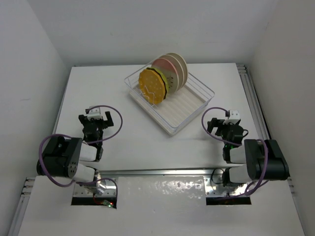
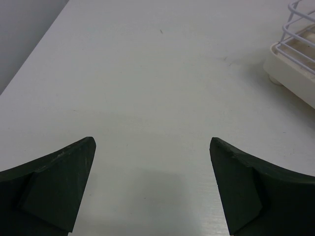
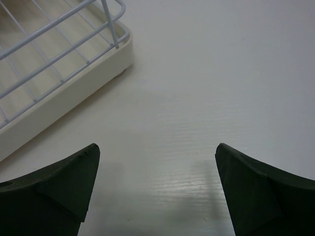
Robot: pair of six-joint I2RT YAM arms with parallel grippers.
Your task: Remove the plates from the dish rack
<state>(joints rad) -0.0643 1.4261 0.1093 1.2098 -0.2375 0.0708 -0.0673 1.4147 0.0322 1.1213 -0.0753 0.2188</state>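
Nothing is unloaded yet: the plates (image 1: 165, 76) stand on edge at the far end of the dish rack (image 1: 189, 110), which sits askew toward the desk's (image 1: 98, 83) far edge. Your left end effector (image 1: 97, 117) and right end effector (image 1: 220, 123) both hang wide and empty near the near edge. Next, you'll likely reach for the front orange-yellow plate (image 1: 151, 86) and pinch its upper rim.

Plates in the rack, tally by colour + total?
Orange-yellow plate: 1
Yellow-green plate: 1
Pale pink plate: 1
Beige plates: 2
Total: 5, all standing on edge at the far end of the dish rack.
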